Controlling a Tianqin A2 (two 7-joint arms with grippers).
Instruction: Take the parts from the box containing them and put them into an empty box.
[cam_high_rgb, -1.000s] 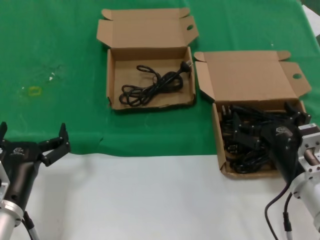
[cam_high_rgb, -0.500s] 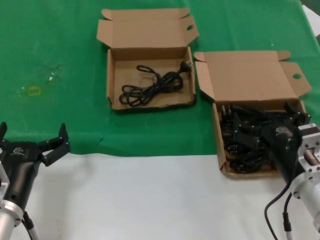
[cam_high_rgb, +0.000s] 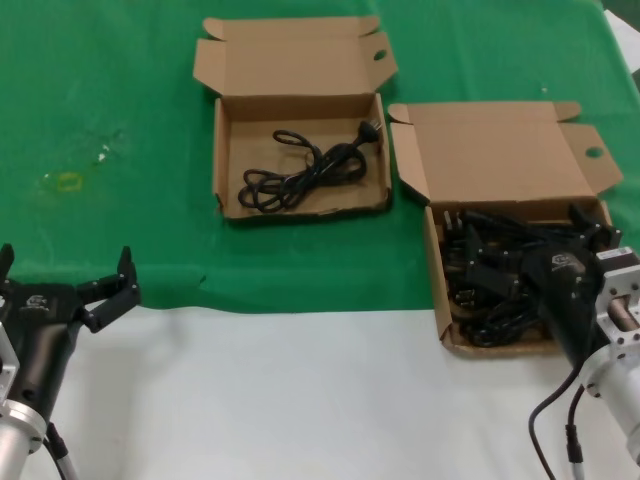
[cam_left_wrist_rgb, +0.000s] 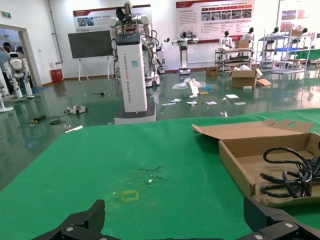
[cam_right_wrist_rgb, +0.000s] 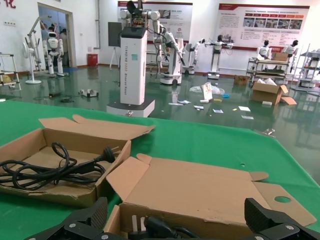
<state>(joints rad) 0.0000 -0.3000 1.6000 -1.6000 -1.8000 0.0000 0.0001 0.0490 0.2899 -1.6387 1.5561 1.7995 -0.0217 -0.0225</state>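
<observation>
Now you have two open cardboard boxes on the green cloth (cam_high_rgb: 120, 100): the far box (cam_high_rgb: 300, 160) holds one black cable (cam_high_rgb: 300, 175); the near right box (cam_high_rgb: 500, 270) holds a cable pile (cam_high_rgb: 480, 285). Your right gripper (cam_high_rgb: 510, 262), jaws apart, hovers above that pile. Your left gripper (cam_high_rgb: 65, 280) hovers wide open at the cloth's near-left edge.

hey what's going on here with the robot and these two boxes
The robot is moving black power cords between two open cardboard boxes on a green cloth. Its right hand is above the near box, which is full of tangled cords. The far box holds one cord already. The left hand waits open at the table's near edge, away from both boxes.
</observation>
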